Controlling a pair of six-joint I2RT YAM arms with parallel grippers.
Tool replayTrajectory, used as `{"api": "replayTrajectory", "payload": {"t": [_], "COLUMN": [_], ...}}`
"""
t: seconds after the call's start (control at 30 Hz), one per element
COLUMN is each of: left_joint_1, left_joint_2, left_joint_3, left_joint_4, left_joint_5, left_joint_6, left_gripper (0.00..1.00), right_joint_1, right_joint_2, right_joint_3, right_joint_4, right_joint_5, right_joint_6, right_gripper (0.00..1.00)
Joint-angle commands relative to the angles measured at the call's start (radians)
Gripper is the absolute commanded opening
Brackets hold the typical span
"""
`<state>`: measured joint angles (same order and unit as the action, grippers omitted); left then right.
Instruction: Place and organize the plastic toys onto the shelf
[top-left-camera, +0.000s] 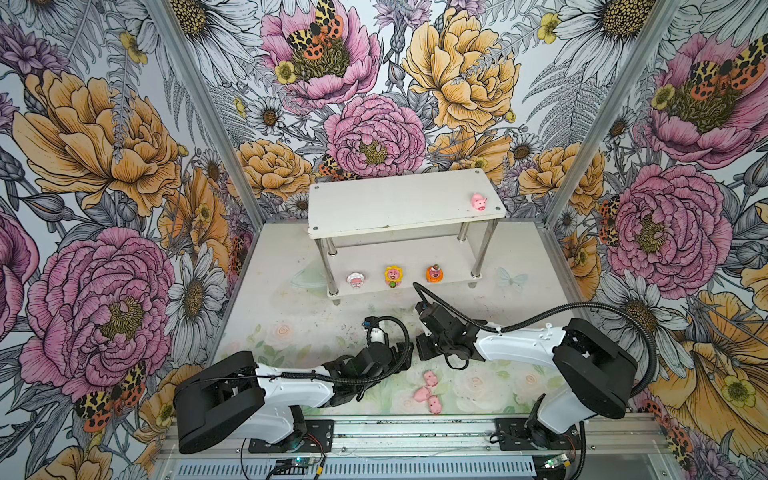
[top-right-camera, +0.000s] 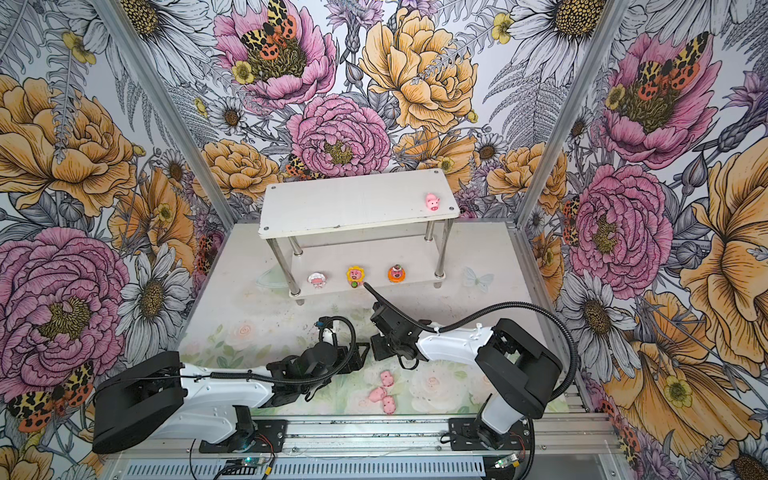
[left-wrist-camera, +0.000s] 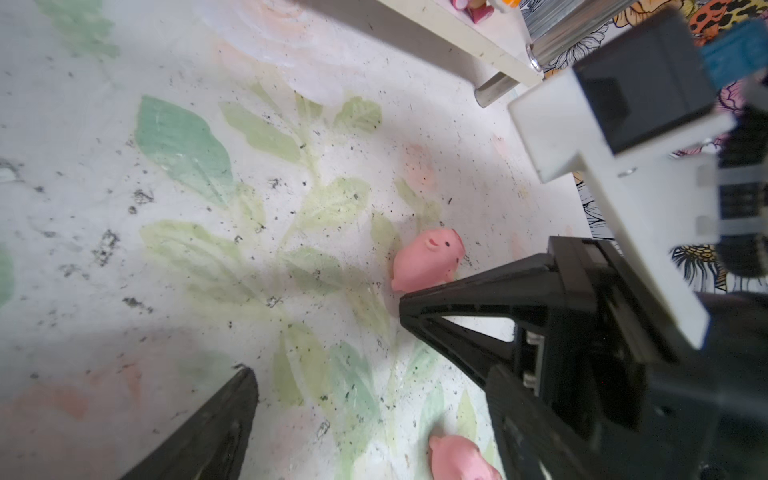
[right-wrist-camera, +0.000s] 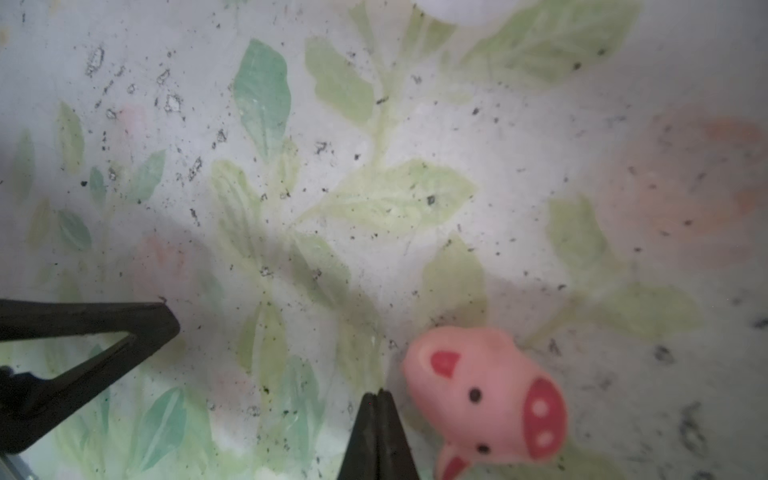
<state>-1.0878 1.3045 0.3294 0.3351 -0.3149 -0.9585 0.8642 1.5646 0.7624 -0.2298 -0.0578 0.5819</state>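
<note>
One pink pig (left-wrist-camera: 459, 459) — cropped by the edge.

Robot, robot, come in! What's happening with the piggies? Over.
Left gripper open, empty. Right gripper shut, empty, a pink pig beside its fingers. One pig on shelf top, loose pigs on table. Nothing blocking the shelf.

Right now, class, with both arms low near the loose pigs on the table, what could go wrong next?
1. The right tool is shut, its tip beside a pink pig, not around it; it may just shove the pig.
2. The open left tool is close to the right one; they may collide.
3. The pig on the top tier stands near the end of the shelf; a knock could topple it off.
</note>
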Motion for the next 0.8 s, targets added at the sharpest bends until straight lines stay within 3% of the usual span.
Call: {"api": "replayTrajectory", "payload": {"t": [0.0, 0.27, 0.77], "left_joint_1": [0.011, 0.011, 0.012], "left_joint_2": [-0.002, 0.024, 0.08], "left_joint_3": [0.01, 0.023, 0.031], "left_joint_4": [0.019, 0.024, 0.063], "left_joint_5": [0.022, 0.026, 0.052], "left_joint_6": [0.018, 0.018, 0.023], "left_gripper": [0.88, 0.88, 0.88], "right_joint_1": [-0.008, -0.065, -0.144], "right_joint_2": [-0.064, -0.114, -0.022], "right_joint_3": [0.032, 0.056, 0.096], "right_joint_4": [-0.044, -0.066, -0.064], "right_joint_5": [0.052, 0.071, 0.076], "right_joint_6": [-0.024, -0.054, -0.082], "right_gripper": [0.0, 0.0, 0.0]}}
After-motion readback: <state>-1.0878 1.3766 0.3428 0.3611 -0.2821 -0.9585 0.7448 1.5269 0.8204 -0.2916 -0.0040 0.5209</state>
